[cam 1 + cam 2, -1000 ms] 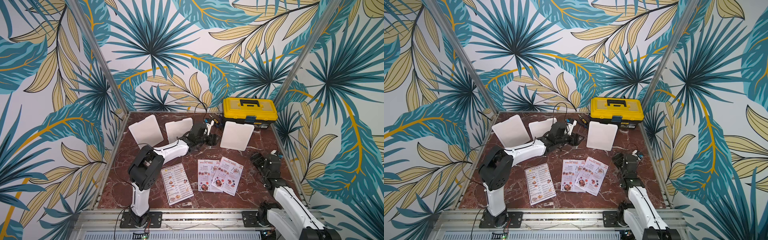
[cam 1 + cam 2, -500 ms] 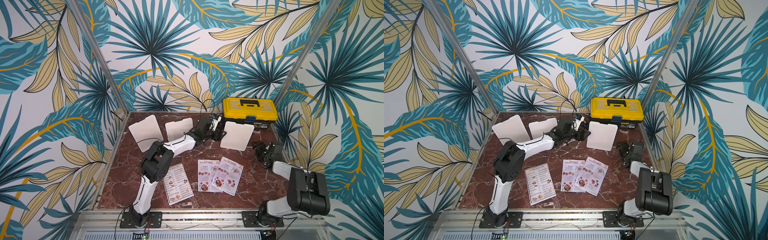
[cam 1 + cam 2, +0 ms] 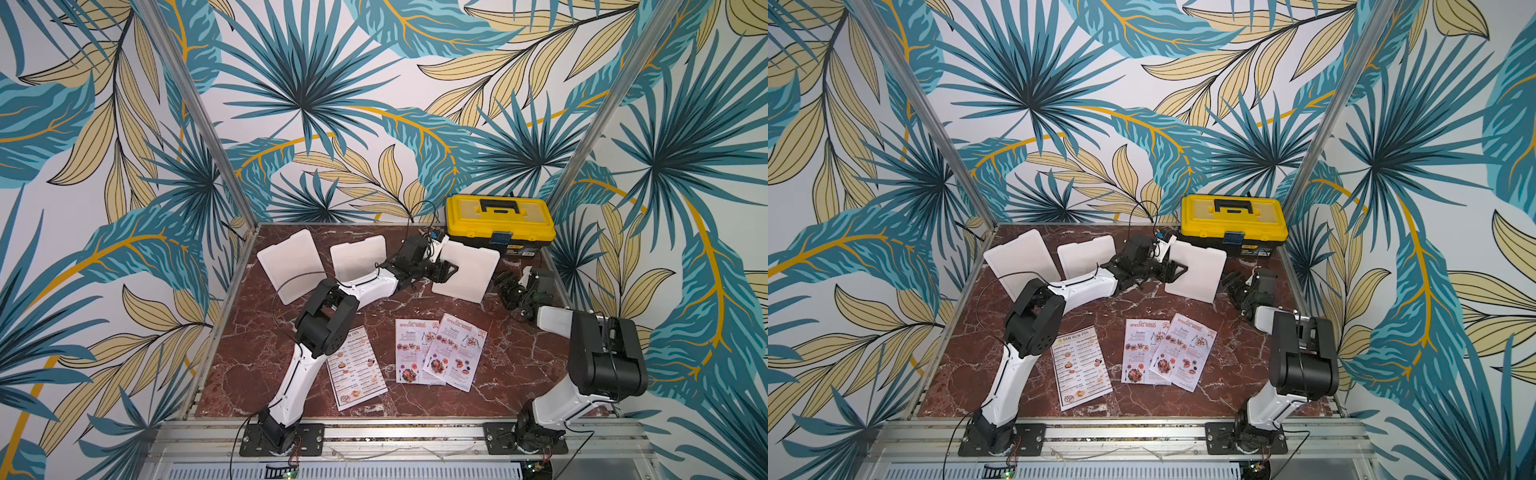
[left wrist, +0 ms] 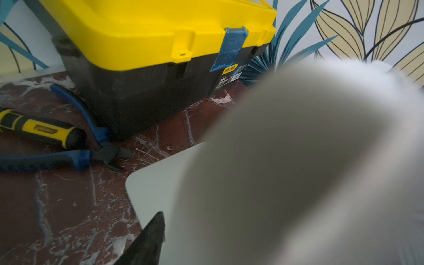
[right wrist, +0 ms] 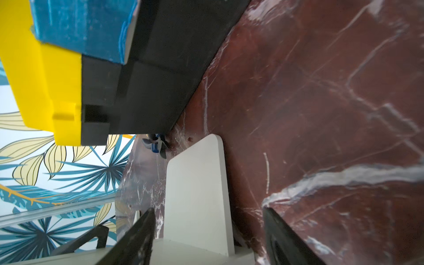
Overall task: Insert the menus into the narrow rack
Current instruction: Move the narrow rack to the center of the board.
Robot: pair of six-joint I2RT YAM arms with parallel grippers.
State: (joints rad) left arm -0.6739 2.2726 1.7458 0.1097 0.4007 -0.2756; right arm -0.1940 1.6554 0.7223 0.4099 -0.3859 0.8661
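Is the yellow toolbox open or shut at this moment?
Shut. The toolbox has its yellow lid flat on the black base, and the blue latch hangs down across both.

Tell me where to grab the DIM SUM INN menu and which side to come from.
Pinch the right long edge of the DIM SUM INN menu, coming from above on the side facing the SPECIAL MENU sheets. It lies flat on the marble table, so probably only an edge can be lifted; the left arm stands close along its other long edge.

Glossy marbled tabletop (image 3: pixel 519 365), matt white plastic panel (image 3: pixel 465 272), paper menus (image 3: pixel 453 357), shiny plastic toolbox (image 3: pixel 498 220)
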